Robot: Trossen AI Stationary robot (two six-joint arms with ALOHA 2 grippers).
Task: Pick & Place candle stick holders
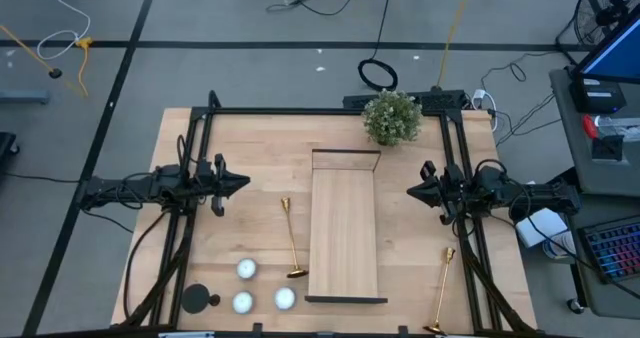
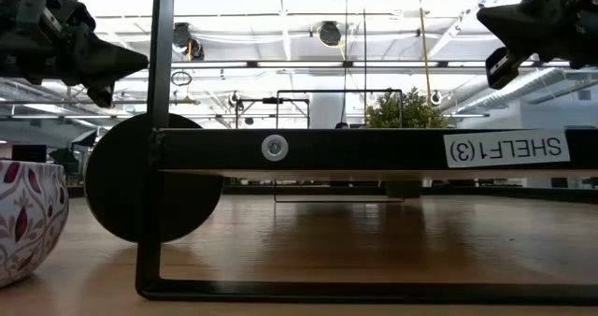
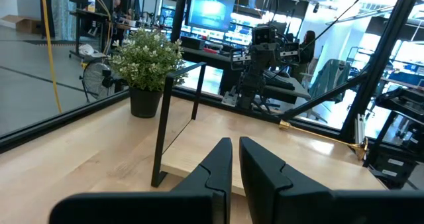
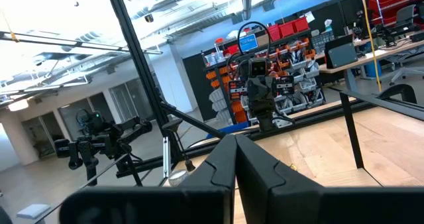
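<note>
Only overhead shows both gold candlesticks (image 1: 291, 240) (image 1: 441, 293) lying flat (both end effectors (image 1: 243, 185) (image 1: 412, 190) clenched, empty).

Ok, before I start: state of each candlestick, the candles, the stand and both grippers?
Left gold candlestick: lying flat beside the stand.
Right gold candlestick: lying flat by the table's right edge.
Black holder: on the table near the candles.
Candles: three, loose on the table.
Stand: nothing on it.
Left gripper: shut, holding nothing.
Right gripper: shut, holding nothing.

I see a long wooden stand (image 1: 345, 228) mid-table, a potted plant (image 1: 391, 117) just beyond its far end, and three white candles (image 1: 246, 269) near the front-left.
</note>
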